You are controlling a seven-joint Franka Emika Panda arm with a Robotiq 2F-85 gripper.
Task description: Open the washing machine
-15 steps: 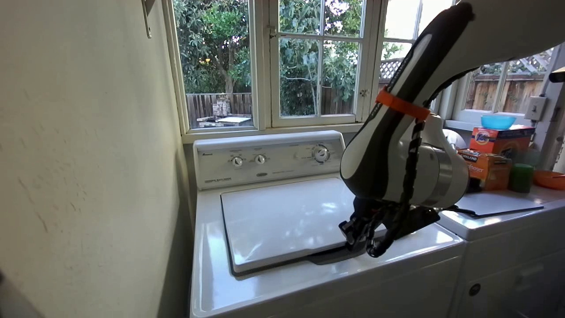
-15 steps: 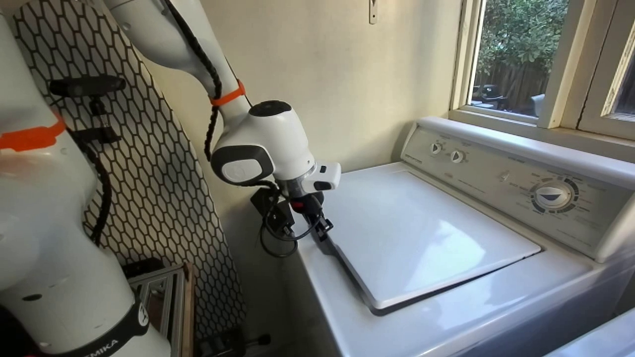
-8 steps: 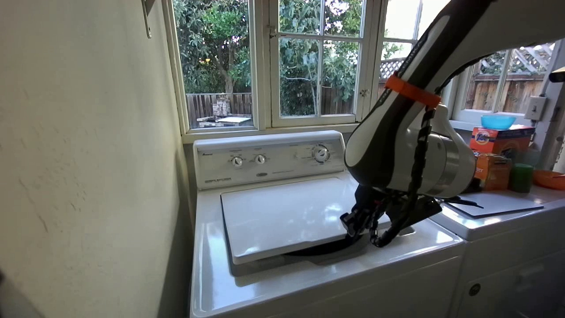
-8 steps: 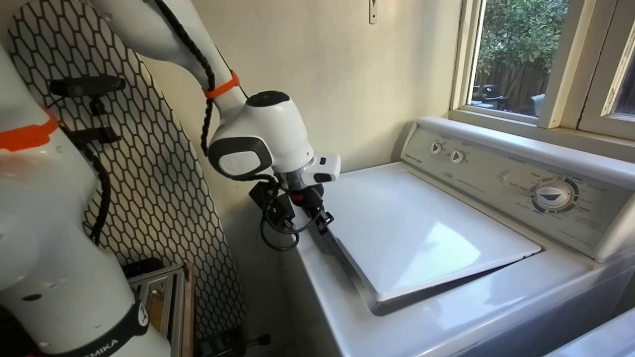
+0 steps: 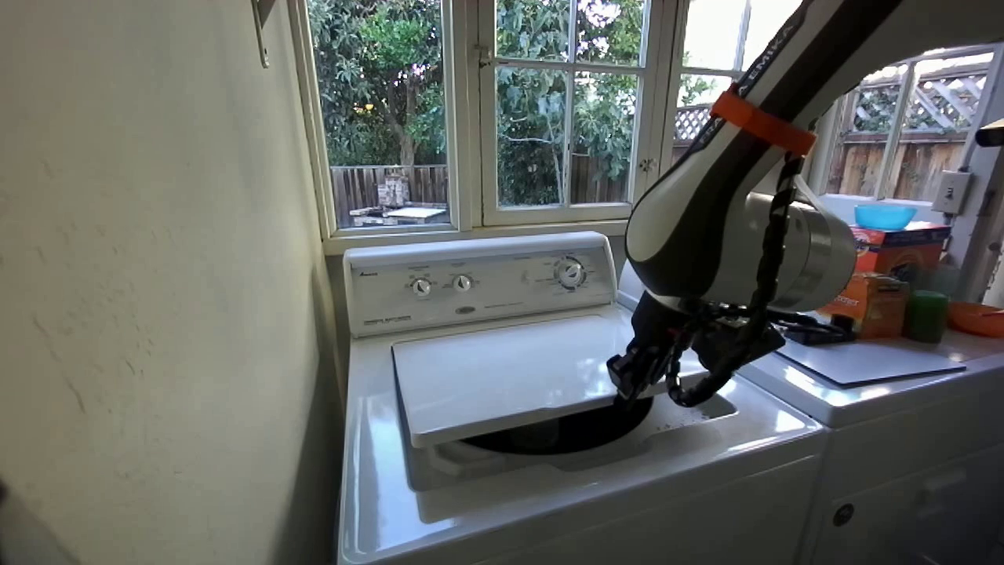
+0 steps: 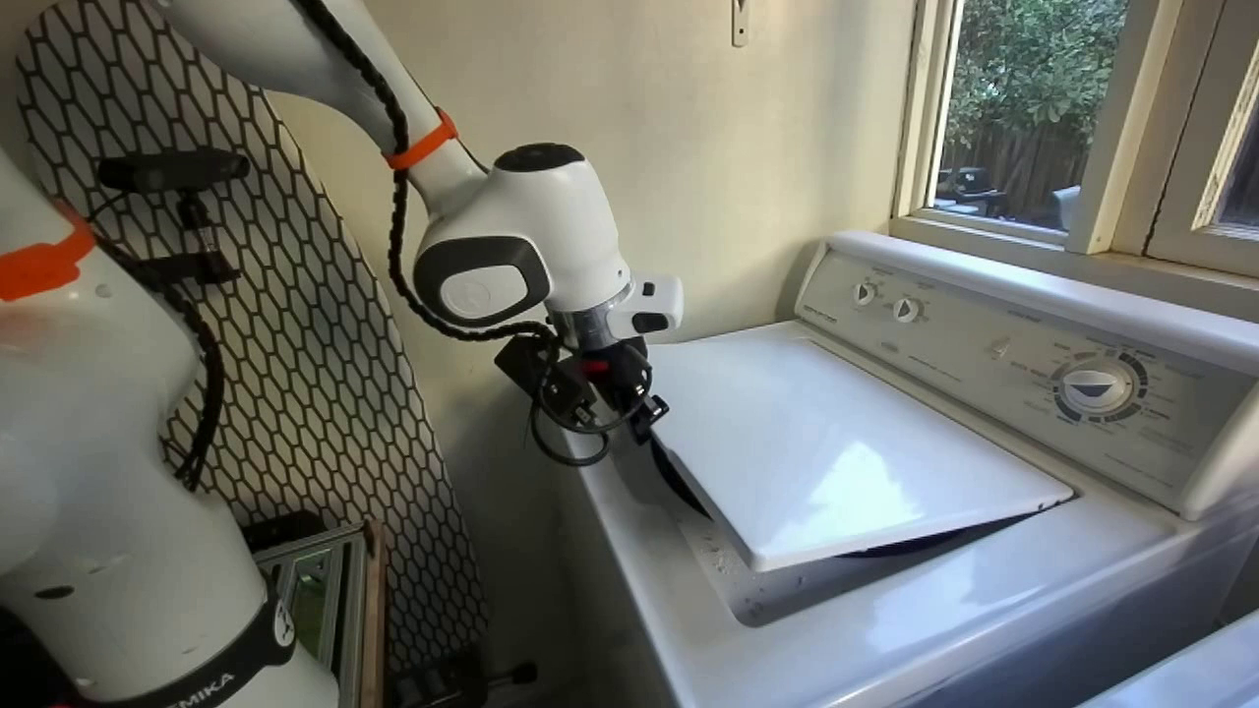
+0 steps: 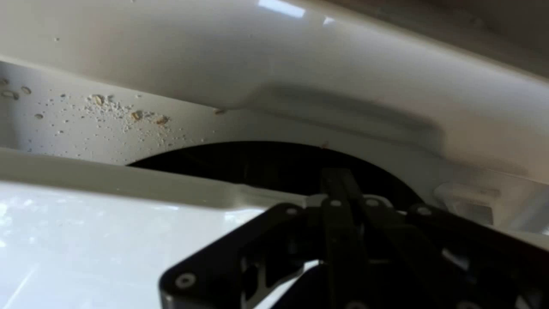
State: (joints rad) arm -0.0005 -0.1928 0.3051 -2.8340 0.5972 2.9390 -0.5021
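Observation:
The washing machine is a white top-loader, seen in both exterior views (image 5: 471,541) (image 6: 885,629), with a rear knob panel (image 5: 502,292). Its square white lid (image 5: 510,373) is tilted up a little, hinged at the back; it also shows in an exterior view (image 6: 836,452) and the wrist view (image 7: 107,240). The dark drum opening (image 5: 549,435) shows under the lid's front edge, also in the wrist view (image 7: 266,165). My black gripper (image 5: 626,402) is at the lid's front edge, also seen here (image 6: 641,433). In the wrist view its fingers (image 7: 336,174) are together, tips past the lid edge over the opening. Exact finger-lid contact is hidden.
Another white appliance (image 5: 902,412) stands beside the washer, with orange boxes (image 5: 882,306), a blue bowl (image 5: 885,216) and a green container (image 5: 925,316) on it. A wall (image 5: 172,314) flanks the washer. An ironing board (image 6: 334,324) leans behind the arm. Crumbs (image 7: 128,113) lie in the lid recess.
My gripper has moved upward at the lid's front edge. The lid's front has risen from lying nearly flat to tilted, and the dark drum opening has come into view.

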